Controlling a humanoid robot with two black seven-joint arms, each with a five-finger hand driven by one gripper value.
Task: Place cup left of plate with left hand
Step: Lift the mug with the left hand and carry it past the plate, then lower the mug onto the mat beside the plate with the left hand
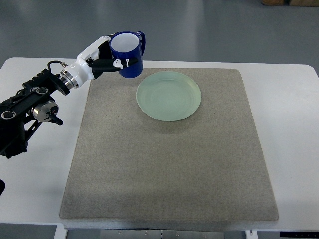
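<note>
Left hand (110,56) grips the seemingly upright blue cup (127,55), handle pointing right.

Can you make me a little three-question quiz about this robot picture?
1. True or false: the left hand is gripping the blue cup.
2. Which side of the green plate is the cup on in the picture? A) upper left B) lower right C) on top of it
3. Fill in: the plate rests on a grey ____ covering the white table.

Key: 1 true. 2 A. 3 mat.
</note>
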